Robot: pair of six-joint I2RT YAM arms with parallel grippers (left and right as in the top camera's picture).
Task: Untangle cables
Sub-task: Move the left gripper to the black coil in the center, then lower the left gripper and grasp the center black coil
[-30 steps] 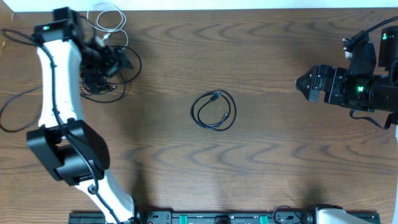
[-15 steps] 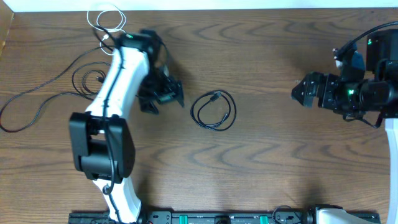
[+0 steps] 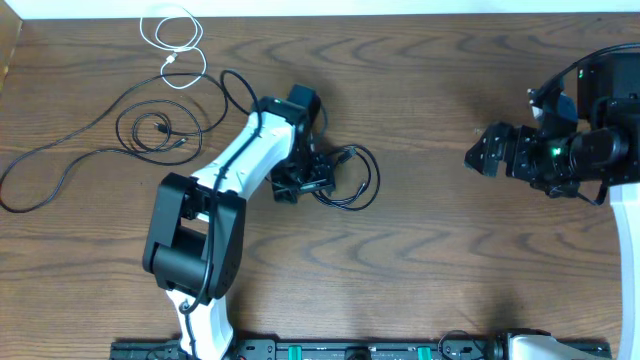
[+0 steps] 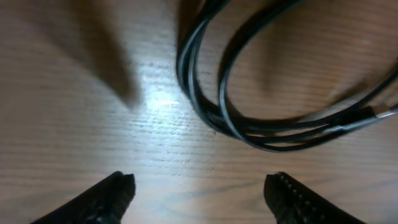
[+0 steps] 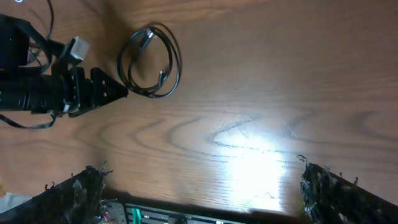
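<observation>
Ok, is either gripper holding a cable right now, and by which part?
Nothing is held. The left gripper stands open over bare table, just short of the coiled black cable; the right gripper is open and empty.

1 white cable and 3 black ones: 1 coiled black cable in the middle, 1 long black cable and 1 small black loop at the left, 4 in all. 1 table. 2 arms, left arm and right arm; 2 grippers, left gripper and right gripper
</observation>
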